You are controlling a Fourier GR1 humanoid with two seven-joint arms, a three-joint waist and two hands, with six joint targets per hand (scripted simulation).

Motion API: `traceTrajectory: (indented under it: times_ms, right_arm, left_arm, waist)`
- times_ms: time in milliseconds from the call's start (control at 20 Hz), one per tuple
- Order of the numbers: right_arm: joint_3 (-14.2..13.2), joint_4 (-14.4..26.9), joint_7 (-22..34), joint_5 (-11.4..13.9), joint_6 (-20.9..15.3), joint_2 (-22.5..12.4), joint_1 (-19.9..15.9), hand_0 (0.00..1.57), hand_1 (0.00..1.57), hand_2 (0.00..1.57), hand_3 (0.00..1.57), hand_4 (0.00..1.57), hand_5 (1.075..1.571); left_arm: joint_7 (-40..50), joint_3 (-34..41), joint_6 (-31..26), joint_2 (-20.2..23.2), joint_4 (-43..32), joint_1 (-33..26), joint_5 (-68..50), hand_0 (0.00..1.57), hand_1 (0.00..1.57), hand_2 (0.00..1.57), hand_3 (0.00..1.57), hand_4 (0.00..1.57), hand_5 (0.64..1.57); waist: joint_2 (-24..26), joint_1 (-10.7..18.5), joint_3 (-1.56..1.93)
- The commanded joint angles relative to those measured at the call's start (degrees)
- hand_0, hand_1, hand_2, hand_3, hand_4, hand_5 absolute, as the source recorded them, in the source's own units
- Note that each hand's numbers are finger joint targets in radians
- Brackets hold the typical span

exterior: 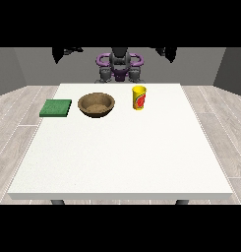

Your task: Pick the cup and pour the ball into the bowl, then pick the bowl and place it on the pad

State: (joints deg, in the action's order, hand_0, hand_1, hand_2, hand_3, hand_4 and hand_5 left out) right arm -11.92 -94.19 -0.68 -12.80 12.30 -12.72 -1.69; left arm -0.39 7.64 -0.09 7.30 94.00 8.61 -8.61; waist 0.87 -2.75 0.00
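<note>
Cup [138, 98] and bowl [96, 104] stand on the far half of the white table [122, 157], and we take the single front view as it comes. At the top of that view we see the robot [119, 66] behind the table's far edge, small, with dark shapes raised at each side near the top: one hand at the view's left [68, 50] and one hand at the view's right [166, 51]. Both are held high and well apart from everything on the table. We cannot tell how the fingers of either hand lie. The cup is yellow with a red mark on its side, upright, to the right of the bowl and apart from it. We cannot see into the cup, so no ball shows. The bowl is brown, round and shallow, sitting upright with its opening facing up. To the left of the bowl, apart from it, a flat green pad [56, 108] lies near the table's left edge.
</note>
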Motion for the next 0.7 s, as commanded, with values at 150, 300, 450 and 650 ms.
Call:
traceTrajectory:
  times_ms: [150, 300, 450, 650]
  right_arm:
    - [0.7, 4.5, -6.8, 2.4, 0.6, 1.6, -2.7, 0.00, 0.00, 0.00, 0.00, 0.00, 1.570]
    - [-2.0, 5.5, -6.6, 0.4, 2.4, -0.8, -3.4, 0.00, 0.00, 0.00, 0.00, 0.00, 1.571]
    - [2.1, 2.9, -7.3, 3.5, 0.8, 2.3, -2.7, 0.00, 0.00, 0.00, 0.00, 0.00, 1.571]
    - [-3.3, 9.2, -11.9, 1.4, 4.4, -2.4, -5.3, 0.00, 0.00, 0.00, 0.00, 0.00, 1.570]
  left_arm:
    - [-13.2, -1.3, 1.5, -3.6, -9.2, 2.4, 4.2, 0.00, 0.00, 0.00, 0.00, 0.00, 1.524]
    - [-21.8, -1.9, 1.5, -5.7, -15.3, 0.3, 5.8, 0.00, 0.00, 0.00, 0.00, 0.00, 1.527]
    - [-24.1, -2.1, 4.4, -7.1, -22.0, 3.3, 7.3, 0.00, 0.00, 0.00, 0.00, 0.00, 1.519]
    - [-33.0, -1.4, 5.0, -7.2, -28.5, 4.9, 6.9, 0.00, 0.00, 0.00, 0.00, 0.00, 1.523]
  waist:
    - [-7.1, -0.8, 0.00]
    - [-7.5, -1.2, -0.01]
    - [-7.6, -3.2, -0.02]
    - [-11.8, -2.7, 0.00]
